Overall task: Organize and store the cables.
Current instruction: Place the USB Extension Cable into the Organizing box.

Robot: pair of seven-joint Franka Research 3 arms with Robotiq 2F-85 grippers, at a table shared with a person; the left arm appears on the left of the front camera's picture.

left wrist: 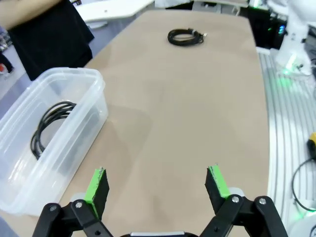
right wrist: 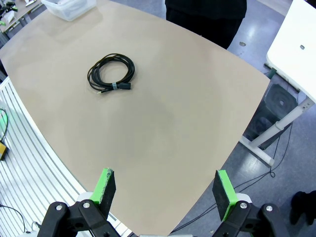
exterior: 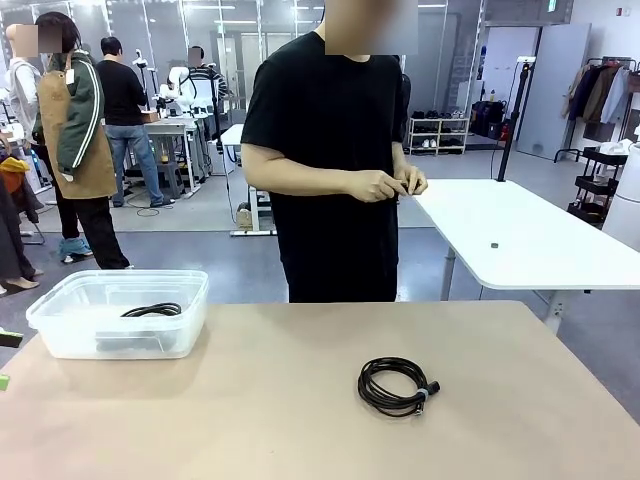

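Note:
A coiled black cable (exterior: 397, 385) with a small tie lies on the tan table, right of its middle; the left wrist view has this coil (left wrist: 185, 37) far off and the right wrist view has it (right wrist: 111, 74) upper left. Another black coil (exterior: 152, 310) rests inside the clear plastic bin (exterior: 60, 305) at the table's left, and that coil (left wrist: 49, 126) lies in the bin (left wrist: 96, 91). My left gripper (left wrist: 159, 189) hangs open above the table beside the bin. My right gripper (right wrist: 165, 193) is open over the table's edge. The person's hands (exterior: 395, 183) hold something small at the waist.
A person in black stands at the far edge of the table (exterior: 250, 420). A white table (exterior: 520, 235) stands behind on the right. Between the bin and the loose coil the tan surface is bare.

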